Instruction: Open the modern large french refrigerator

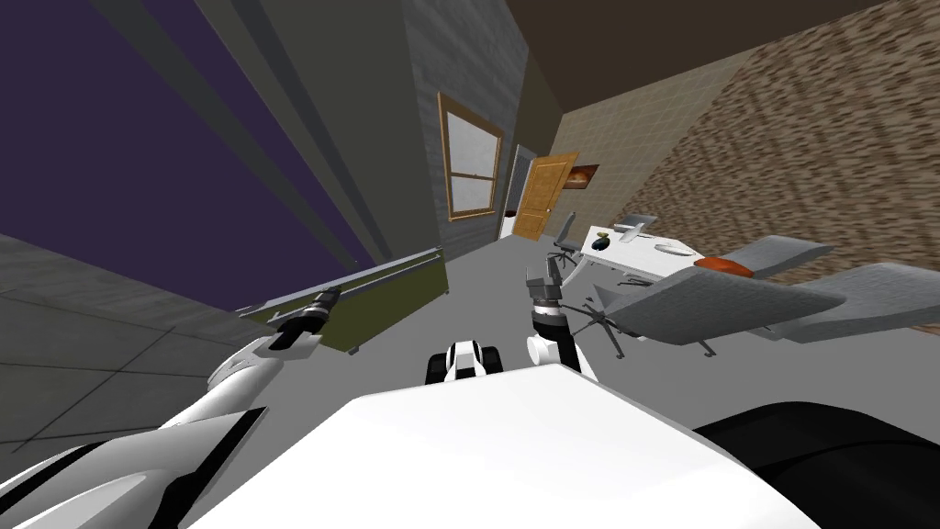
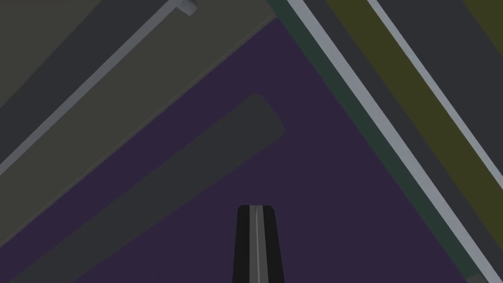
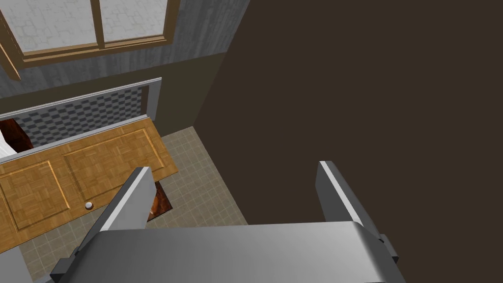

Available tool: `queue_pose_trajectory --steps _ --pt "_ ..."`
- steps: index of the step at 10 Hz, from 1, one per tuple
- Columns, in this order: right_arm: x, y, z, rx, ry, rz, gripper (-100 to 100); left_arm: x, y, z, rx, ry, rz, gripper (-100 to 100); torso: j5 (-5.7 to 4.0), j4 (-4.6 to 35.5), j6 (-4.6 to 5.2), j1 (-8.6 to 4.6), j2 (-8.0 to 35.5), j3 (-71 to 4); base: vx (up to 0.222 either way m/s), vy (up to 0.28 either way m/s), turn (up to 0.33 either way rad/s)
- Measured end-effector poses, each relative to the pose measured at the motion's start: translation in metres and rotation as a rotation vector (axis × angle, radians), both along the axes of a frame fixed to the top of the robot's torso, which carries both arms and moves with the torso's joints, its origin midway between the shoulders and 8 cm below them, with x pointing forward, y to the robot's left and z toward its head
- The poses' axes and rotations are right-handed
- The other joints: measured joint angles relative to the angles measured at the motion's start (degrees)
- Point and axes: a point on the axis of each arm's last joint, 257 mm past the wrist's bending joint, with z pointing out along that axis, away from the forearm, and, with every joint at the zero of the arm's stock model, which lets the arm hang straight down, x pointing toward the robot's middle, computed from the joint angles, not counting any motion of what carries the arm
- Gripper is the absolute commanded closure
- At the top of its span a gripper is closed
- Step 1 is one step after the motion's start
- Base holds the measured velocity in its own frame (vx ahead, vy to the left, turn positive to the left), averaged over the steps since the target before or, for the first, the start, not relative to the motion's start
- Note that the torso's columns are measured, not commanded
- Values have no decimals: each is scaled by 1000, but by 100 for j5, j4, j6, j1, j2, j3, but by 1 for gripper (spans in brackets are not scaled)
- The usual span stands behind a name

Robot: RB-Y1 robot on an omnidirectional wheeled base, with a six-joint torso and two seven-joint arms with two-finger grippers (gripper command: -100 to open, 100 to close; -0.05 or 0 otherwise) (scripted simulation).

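- Standing close against the refrigerator (image 1: pixel 138 156), a dark purple front streaked with grey bars, at the upper left of the head frame.
- Reaching at it with the left gripper (image 2: pixel 256 209): clenched, blades flat together, nothing between them, aimed at the purple panel near a dark grey bar (image 2: pixel 196 162). Contact not discernible.
- Probably closed that way to slip in as one thin blade behind a handle or door edge rather than pinch it. Impossible to tell whether the dark bar or the light grey rail (image 2: pixel 373 113) beside it is the handle.
- Holding the right gripper (image 3: pixel 233 167) raised near the centre of the head frame, well apart from the refrigerator, released, fingers (image 3: pixel 130 196) spread wide. Seemingly held clear to leave the left arm room.
- Just beyond the left gripper, left of centre in the head frame, an olive panel (image 1: pixel 395 298) with a grey top rail. Hard to say whether part of the refrigerator or a cabinet beside it.
- Judged to be at the approach stage: no door visibly swung out, no handle held yet.
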Motion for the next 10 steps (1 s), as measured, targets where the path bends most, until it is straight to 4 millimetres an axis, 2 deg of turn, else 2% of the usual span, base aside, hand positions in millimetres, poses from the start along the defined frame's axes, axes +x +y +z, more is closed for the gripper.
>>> queue_pose_trajectory --steps 3,4,10 --pt "0 0 0 0 0 0 0 -5 17 -1 7 15 31 100 9 -17 8 20 -55 -34 -9 9 12" --pt "0 0 0 0 0 0 0 -5 17 -2 7 15 31 -100 5 -12 7 10 -40 -26 127 -28 66" --pt "0 0 0 0 1 0 0 -23 54 3 10 17 128 -100 4 -6 6 9 -19 -12 219 -87 68"
